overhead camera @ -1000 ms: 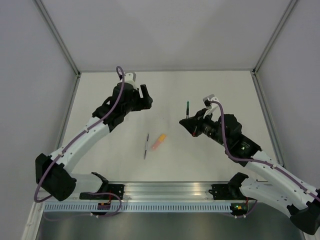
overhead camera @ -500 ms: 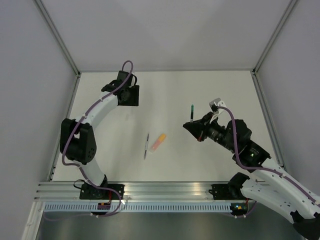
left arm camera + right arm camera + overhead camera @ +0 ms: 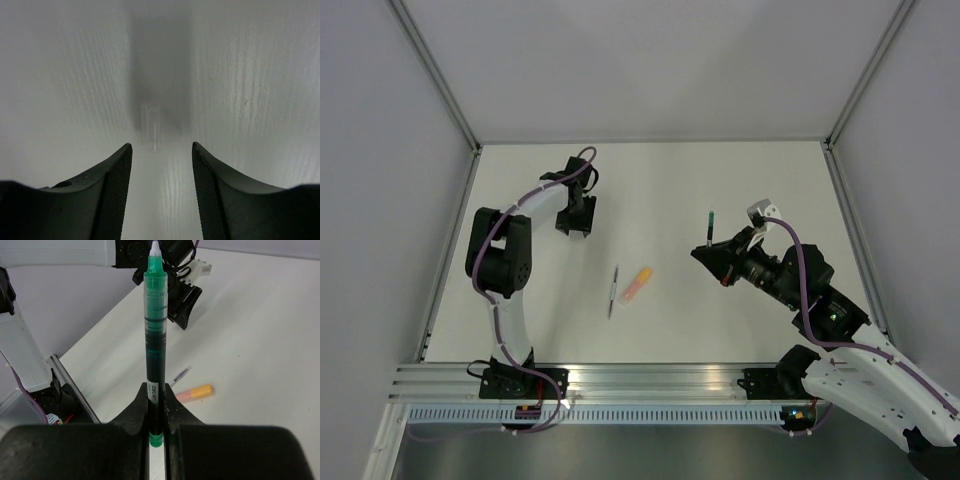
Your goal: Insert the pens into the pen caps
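My right gripper point(image 3: 718, 252) is shut on the dark teal-green pen point(image 3: 711, 226) and holds it up off the table, white tip outward; in the right wrist view the pen point(image 3: 154, 335) stands between the pads of my gripper point(image 3: 159, 396). The thin grey-white pen point(image 3: 613, 291) and the thicker orange pen point(image 3: 638, 283) lie side by side mid-table. My left gripper point(image 3: 574, 222) points down at the far left of the table, open and empty point(image 3: 161, 150). A small pale translucent tube point(image 3: 150, 126), blurred, lies just beyond its fingertips. No orange-yellow cap shows on its own.
The left arm point(image 3: 505, 250) is folded back on itself along the left side. White walls with metal posts point(image 3: 440, 90) close in the table. An aluminium rail point(image 3: 650, 385) runs along the near edge.
The left arm has folded back and its gripper has moved left and down close to the table. My right gripper has drifted right and slightly nearer with the green pen.
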Action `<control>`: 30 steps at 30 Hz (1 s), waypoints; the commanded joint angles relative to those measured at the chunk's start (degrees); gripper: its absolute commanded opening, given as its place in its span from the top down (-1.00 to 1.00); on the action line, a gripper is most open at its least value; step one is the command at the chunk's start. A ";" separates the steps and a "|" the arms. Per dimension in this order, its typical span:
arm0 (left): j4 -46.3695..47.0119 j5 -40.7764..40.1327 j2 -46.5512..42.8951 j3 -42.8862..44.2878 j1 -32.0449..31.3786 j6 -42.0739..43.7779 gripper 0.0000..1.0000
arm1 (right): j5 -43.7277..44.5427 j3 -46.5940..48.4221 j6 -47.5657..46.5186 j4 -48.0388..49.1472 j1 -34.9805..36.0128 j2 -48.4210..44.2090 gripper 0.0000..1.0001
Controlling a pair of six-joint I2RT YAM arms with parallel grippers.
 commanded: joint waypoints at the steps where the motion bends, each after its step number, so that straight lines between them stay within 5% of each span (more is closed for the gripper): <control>1: -0.67 0.10 1.56 3.62 0.06 2.45 -0.11 | 0.28 0.12 -0.88 0.36 -0.21 -0.34 1.00; 30: -3.48 1.77 7.63 5.99 1.64 3.69 0.12 | 0.81 0.03 -1.32 -0.08 -0.21 -0.34 1.00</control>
